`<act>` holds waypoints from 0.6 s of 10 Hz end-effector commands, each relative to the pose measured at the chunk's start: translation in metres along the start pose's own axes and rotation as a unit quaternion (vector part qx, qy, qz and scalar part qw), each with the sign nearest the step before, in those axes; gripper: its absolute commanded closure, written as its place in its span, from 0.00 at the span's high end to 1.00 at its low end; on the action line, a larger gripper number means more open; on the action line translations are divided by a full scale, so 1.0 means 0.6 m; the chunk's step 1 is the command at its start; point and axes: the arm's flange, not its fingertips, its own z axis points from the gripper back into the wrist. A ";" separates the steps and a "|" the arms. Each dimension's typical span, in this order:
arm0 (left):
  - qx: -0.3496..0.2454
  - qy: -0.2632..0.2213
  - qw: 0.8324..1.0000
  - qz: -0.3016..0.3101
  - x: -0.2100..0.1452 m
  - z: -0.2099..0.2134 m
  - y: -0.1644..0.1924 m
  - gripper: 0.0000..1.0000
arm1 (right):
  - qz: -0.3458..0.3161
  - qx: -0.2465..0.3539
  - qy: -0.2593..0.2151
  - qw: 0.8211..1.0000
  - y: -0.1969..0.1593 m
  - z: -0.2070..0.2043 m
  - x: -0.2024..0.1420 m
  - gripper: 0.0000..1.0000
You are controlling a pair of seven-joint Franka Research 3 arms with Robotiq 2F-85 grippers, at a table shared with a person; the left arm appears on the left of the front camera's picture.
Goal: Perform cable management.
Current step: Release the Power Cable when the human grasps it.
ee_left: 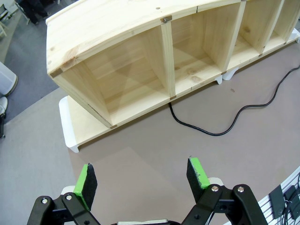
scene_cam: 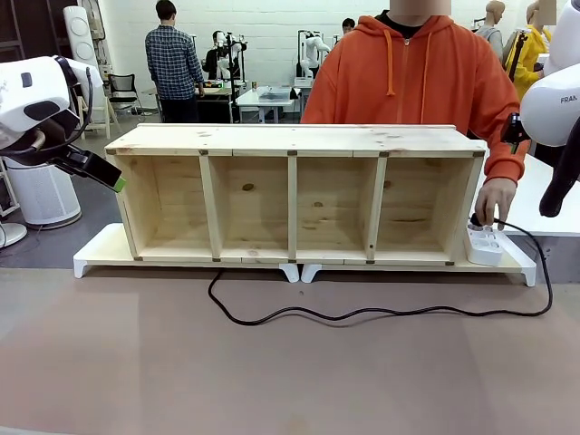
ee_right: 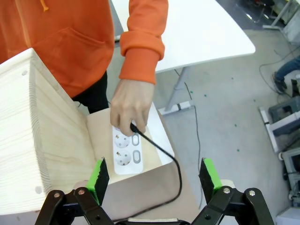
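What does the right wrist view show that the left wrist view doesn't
Right wrist view alone: the person's hand pressing the plug end of the cable into the white power strip, with the open right gripper hanging above it. Left wrist view alone: the shelf's open compartments, the white stand under it, and the open left gripper over the brown table. Both share the wooden shelf and the black cable.

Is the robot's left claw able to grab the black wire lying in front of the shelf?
Probably yes. The left gripper is open above bare table, and the cable lies loose in front of the wooden shelf with nothing between them.
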 end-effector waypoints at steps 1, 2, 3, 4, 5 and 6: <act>0.001 -0.003 1.000 0.001 0.001 -0.001 0.001 1.00 | 0.001 0.000 0.002 1.000 0.003 -0.001 -0.001 1.00; 0.001 -0.003 1.000 0.001 0.001 -0.001 0.001 1.00 | 0.001 0.000 0.002 1.000 0.003 -0.001 -0.001 1.00; 0.001 -0.003 1.000 0.001 0.001 -0.001 0.001 1.00 | 0.001 0.000 0.002 1.000 0.003 -0.001 -0.001 1.00; 0.001 -0.003 1.000 0.001 0.001 -0.001 0.001 1.00 | 0.001 0.000 0.002 1.000 0.003 -0.001 -0.001 1.00; 0.001 -0.003 1.000 0.001 0.001 -0.001 0.001 1.00 | 0.001 0.000 0.002 1.000 0.003 -0.001 -0.001 1.00; 0.001 -0.003 1.000 0.001 0.001 -0.001 0.001 1.00 | 0.001 0.000 0.002 1.000 0.003 -0.001 -0.001 1.00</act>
